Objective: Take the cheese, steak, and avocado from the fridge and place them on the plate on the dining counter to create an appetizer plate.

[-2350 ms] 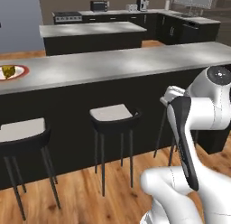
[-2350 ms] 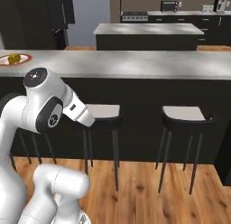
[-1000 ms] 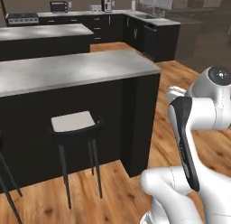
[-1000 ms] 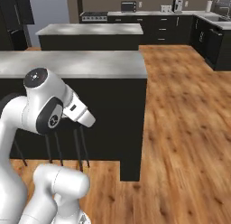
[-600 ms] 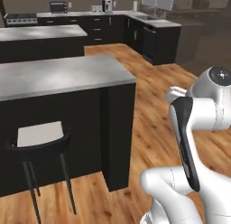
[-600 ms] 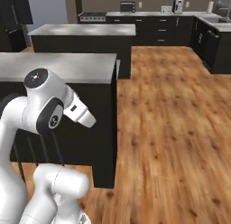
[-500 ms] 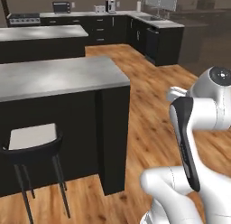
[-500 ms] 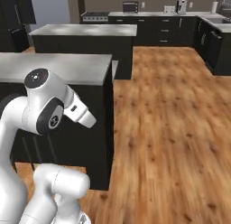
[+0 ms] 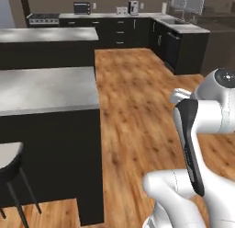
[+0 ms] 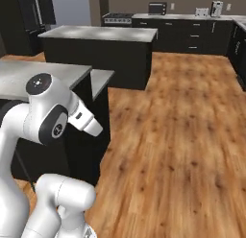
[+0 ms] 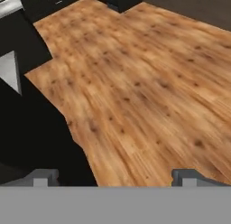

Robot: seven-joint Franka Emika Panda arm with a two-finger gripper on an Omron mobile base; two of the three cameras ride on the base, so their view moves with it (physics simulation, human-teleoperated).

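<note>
Dining counter (image 9: 46, 89) end nearer, one stool in view

text: none legible | labels/brands: none; appliances too small to read

White arm (image 10: 45, 122) beside dining counter (image 10: 43, 74), island (image 10: 98, 35) beyond, wooden floor (image 10: 182, 136).

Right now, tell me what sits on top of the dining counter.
The stretch of the dining counter in view shows bare marbled grey top. A stool tucks under its edge. The rest runs out of frame, unseen.
</note>
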